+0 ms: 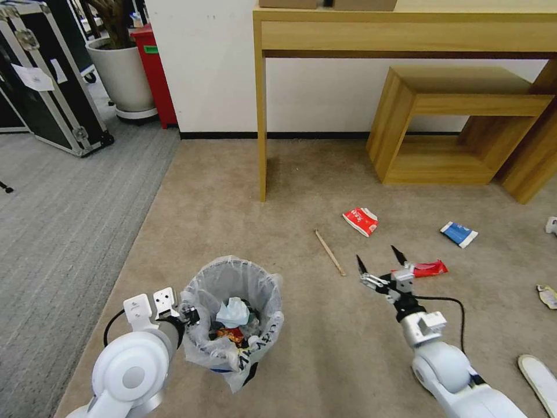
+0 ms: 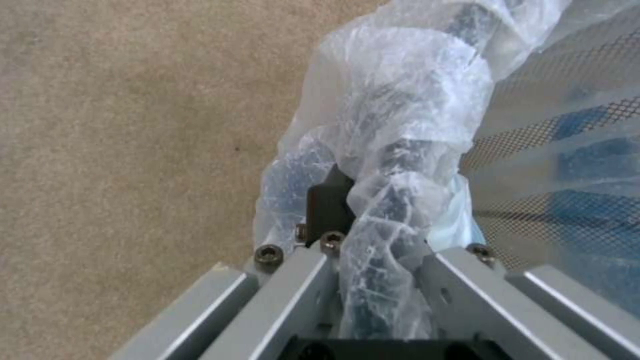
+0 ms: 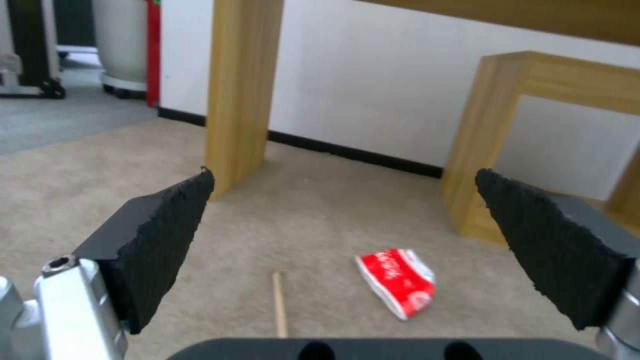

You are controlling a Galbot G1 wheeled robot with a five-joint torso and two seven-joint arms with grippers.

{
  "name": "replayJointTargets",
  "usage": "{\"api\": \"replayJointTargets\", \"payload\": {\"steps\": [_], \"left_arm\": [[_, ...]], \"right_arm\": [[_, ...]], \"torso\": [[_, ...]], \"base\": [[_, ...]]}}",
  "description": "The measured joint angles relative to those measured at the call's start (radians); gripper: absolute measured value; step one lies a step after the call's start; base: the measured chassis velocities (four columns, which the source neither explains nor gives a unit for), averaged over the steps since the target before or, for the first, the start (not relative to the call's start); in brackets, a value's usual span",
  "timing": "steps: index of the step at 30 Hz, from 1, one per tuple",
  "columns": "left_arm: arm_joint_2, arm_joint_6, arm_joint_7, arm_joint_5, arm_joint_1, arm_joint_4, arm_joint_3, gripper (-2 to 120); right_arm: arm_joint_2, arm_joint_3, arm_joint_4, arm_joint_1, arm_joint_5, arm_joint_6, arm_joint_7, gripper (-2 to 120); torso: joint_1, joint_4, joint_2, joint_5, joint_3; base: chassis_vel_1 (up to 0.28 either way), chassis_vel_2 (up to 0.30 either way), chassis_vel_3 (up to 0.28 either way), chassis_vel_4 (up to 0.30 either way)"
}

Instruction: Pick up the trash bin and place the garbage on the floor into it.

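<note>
Beige carpet floor (image 1: 243, 191) carries the litter: a stick (image 1: 329, 252), a red-white carton (image 1: 360, 220), a blue-white packet (image 1: 459, 233) and a red wrapper (image 1: 427, 268) lie well apart from one another, with a slipper (image 1: 541, 380) near the robot's right. The bin (image 1: 233, 316) sits close in on the robot's left, its crinkly bag (image 2: 393, 145) folded over the rim, with crumpled paper (image 1: 233, 312) and other scraps already inside.

The left gripper (image 1: 187, 316) is clamped on the bin's rim; in the left wrist view, bag and rim run straight between its closed fingers (image 2: 330, 207). The right gripper (image 1: 380, 268) hangs above the carpet between the stick and the wrapper, jaws spread wide and holding nothing. The right wrist view looks past both pads (image 3: 160, 235) to the stick and the carton beyond.

The step in hand looks like a pick of the next piece, probably the stick or the carton. To do it well, the gripper should centre on one item before descending, since it now sits between several. The stick is thin and flat to the pile, so the pads should straddle it across its width and press lightly into the carpet before closing. The left arm should hold the bin level and its mouth clear.
</note>
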Motion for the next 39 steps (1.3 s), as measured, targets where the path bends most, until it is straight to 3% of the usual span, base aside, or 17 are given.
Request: {"api": "replayJointTargets", "payload": {"steps": [13, 39], "left_arm": [[-0.002, -0.009, 0.032, 0.052, 0.018, -0.009, 0.02, 0], [-0.003, -0.015, 0.033, 0.065, 0.029, -0.009, 0.034, 0]], "right_arm": [[0.005, 0.137, 0.063, -0.092, -0.023, -0.018, -0.004, 100], [0.028, 0.13, 0.052, -0.099, -0.053, -0.012, 0.002, 100]], "torso": [[0.0, 0.0002, 0.0, 0.0, 0.0], [0.0, 0.0001, 0.0, 0.0, 0.0]], "base": [[0.0, 0.0, 0.0, 0.0], [-0.062, -0.062, -0.059, -0.058]]}}
